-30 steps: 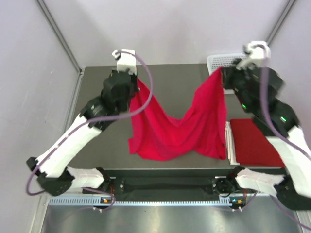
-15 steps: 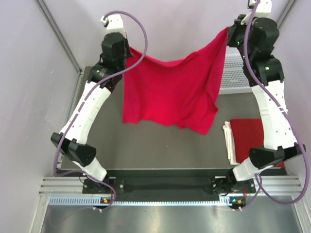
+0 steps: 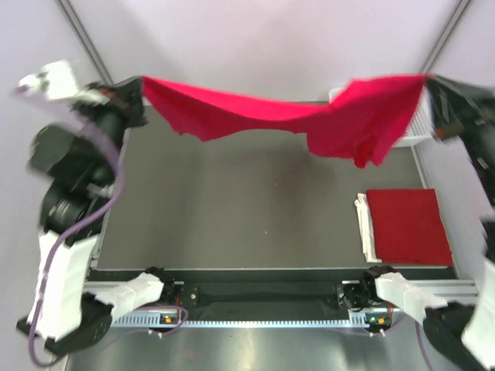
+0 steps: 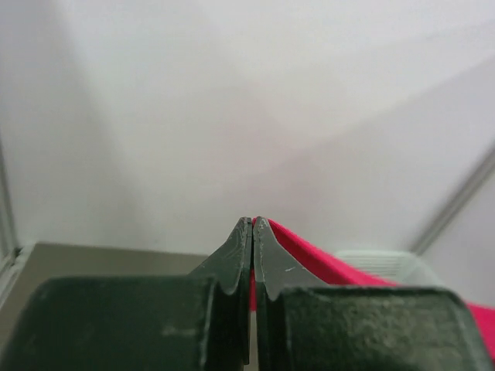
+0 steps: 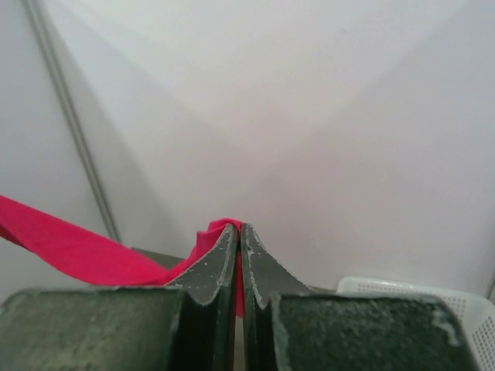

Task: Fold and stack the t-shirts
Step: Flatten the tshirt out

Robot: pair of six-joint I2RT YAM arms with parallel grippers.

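Red t-shirt (image 3: 294, 116) stretched across upper frame.
Left gripper (image 3: 136, 91) (upper left) and right gripper (image 3: 430, 83) (upper right): jaws closed, each clamping a t-shirt edge.

The grey table (image 3: 232, 201) bears a folded t-shirt (image 3: 408, 224), seemingly atop something white (image 3: 362, 226), and a basket (image 3: 412, 131).

top: overhead, far | wrists: close, level | shared: t-shirt (image 3: 255, 116)
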